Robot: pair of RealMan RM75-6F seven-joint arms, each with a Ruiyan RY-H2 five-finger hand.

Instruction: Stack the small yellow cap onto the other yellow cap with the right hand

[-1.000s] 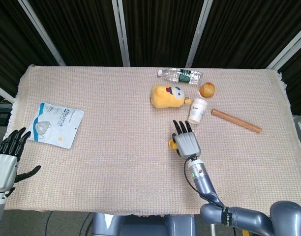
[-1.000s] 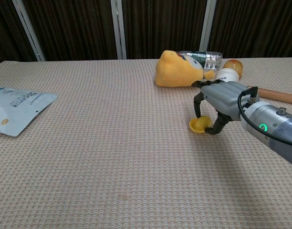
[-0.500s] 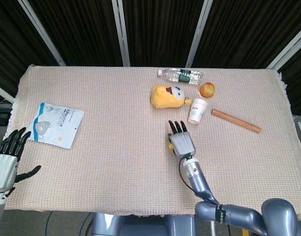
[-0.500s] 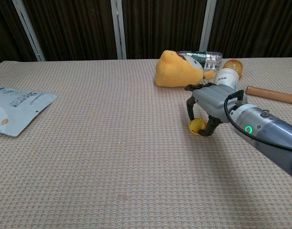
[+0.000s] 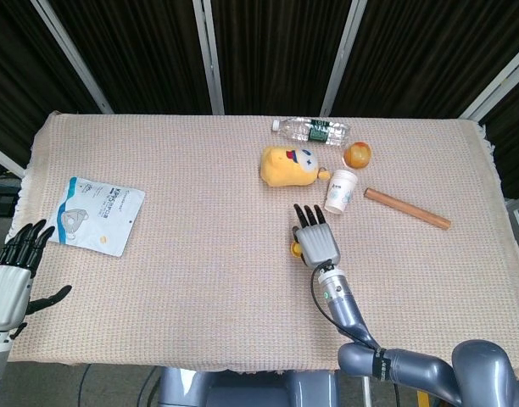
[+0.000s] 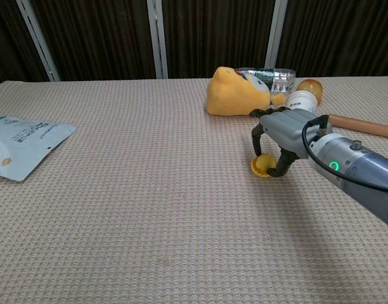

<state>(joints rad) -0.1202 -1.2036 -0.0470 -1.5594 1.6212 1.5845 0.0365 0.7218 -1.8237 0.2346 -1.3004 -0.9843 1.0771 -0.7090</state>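
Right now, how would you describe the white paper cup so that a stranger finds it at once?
Start at the yellow plush toy in the far right part of the table. The white paper cup stands upright just right of it, below the orange fruit. It is the only white thing there, between the toy and the brown stick.

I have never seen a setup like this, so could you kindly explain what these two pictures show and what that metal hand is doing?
It is a two-armed robot with human-like hands, steered remotely. One picture looks down from its head, the other looks forward from its chest. Its right hand arches over a yellow cap on the cloth-covered table, fingers curled around it; I cannot tell whether it truly holds it, or whether two caps are there. The left hand waits at the table's edge, fingers spread. Also there: a yellow plush toy, a water bottle, a paper cup, a round fruit, a wooden stick and a mask packet.
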